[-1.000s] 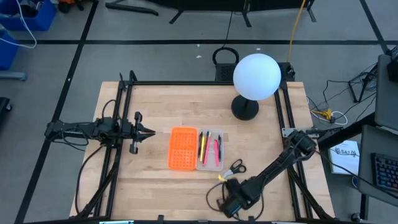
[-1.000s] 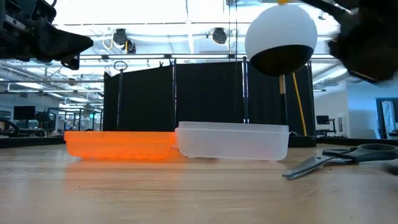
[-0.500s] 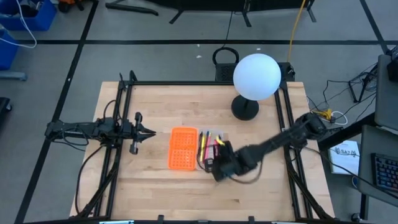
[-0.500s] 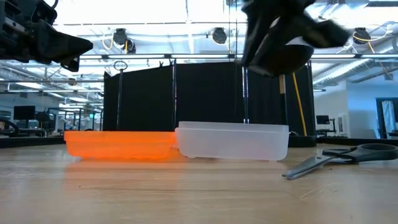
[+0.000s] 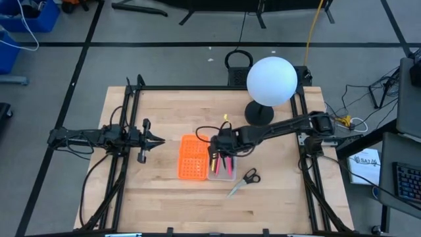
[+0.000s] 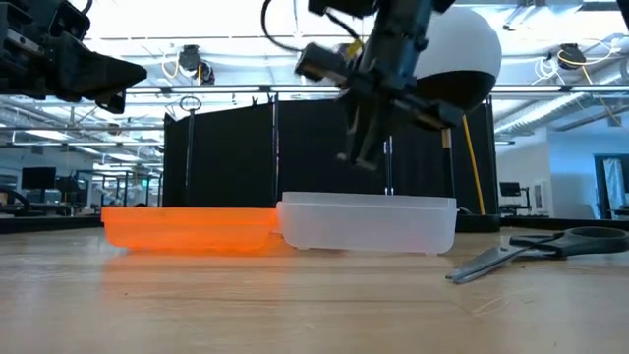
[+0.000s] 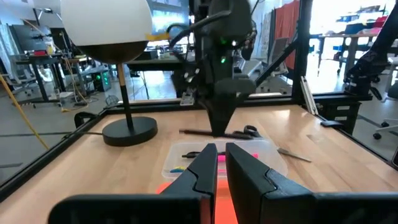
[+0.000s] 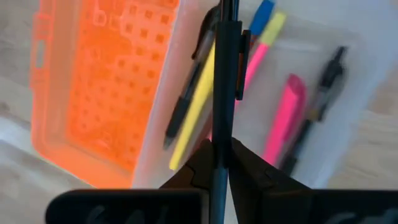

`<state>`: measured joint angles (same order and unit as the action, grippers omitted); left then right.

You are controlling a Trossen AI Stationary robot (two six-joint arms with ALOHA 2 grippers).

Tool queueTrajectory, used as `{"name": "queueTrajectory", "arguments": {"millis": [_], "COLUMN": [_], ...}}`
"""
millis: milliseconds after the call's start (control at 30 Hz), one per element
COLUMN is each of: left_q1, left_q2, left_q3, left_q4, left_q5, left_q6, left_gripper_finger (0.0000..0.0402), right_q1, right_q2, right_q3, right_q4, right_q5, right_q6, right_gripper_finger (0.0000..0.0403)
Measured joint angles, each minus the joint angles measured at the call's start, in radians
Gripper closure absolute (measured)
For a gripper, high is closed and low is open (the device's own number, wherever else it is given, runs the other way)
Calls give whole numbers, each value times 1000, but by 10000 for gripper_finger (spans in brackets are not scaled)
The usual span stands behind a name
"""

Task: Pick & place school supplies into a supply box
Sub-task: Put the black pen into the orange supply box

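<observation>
Scissors [image 5: 245,181] lie on tabletop [image 5: 164,112] just beside supply box [image 5: 223,172]; stiff, light, slick blades, so grab near the pivot. Right claw [image 5: 218,150] over the clear tray pinches a dark pen [image 8: 225,74]. Left claw [image 5: 160,139] pressed together, waiting.

Pens [image 5: 222,158] in clear box [image 5: 229,176], scissors [image 5: 244,181] beside.

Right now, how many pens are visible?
6: a yellow pen, a pink-yellow pen, a pink pen and two dark pens lie in the clear tray; a sixth pen is in the right gripper. More may be hidden.
</observation>
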<state>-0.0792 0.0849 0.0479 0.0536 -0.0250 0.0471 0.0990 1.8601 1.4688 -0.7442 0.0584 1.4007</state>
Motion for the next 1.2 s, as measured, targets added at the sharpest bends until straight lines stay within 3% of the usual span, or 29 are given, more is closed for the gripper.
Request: {"name": "queueTrajectory", "arguments": {"millis": [400,700,1200], "left_q1": [0,0,0], "left_q2": [0,0,0], "left_q3": [0,0,0], "left_q4": [-1,0,-1], "left_q5": [0,0,0], "left_q6": [-3,0,0], "left_gripper_finger": [360,360,360], "right_q1": [-62,-68,-68], "right_q2": [78,77,74], "right_q3": [-86,-158,-164], "right_q4": [133,171,210], "right_q5": [-107,-116,-125], "right_q6": [-19,15,-28], "right_gripper_finger": [384,383,288]}}
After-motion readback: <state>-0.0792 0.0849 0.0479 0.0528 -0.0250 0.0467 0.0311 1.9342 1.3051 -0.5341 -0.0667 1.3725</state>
